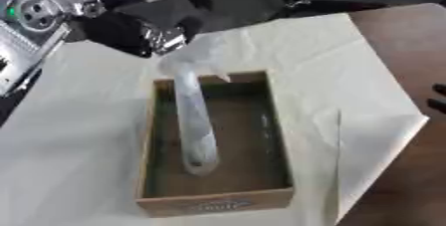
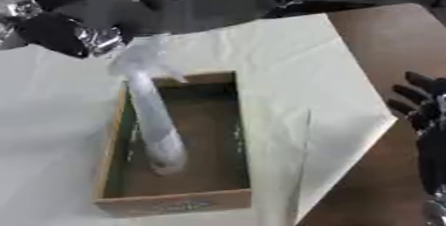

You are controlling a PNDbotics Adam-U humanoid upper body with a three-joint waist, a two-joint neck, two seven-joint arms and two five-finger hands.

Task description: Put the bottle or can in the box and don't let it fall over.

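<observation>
I have the box (image 1: 218,205), a shallow brown cardboard tray with printing on its near wall, sitting on a white sheet (image 1: 348,70) that covers most of the brown tabletop (image 1: 409,36). Inside the box, toward its left wall, stands the bottle (image 1: 196,130), a tall pale translucent thing whose bottom rests on the box floor closer to the near wall than the far one. It leans, with its top reaching up past the box's far left corner. My left hand (image 1: 193,56) comes in from beyond the far left corner of the box and is at the bottle's top; the hand is dark with silver parts in both views, and I cannot tell whether its fingers are closed around the bottle or spread, though it appears to be touching the bottle's upper end. The black forearm with silver joints runs back from there, away from the box. My right hand (image 2: 427,120) shows well to the right of the box, off the sheet and over bare tabletop, its dark fingers (image 2: 409,93) straight and relaxed, holding nothing.
</observation>
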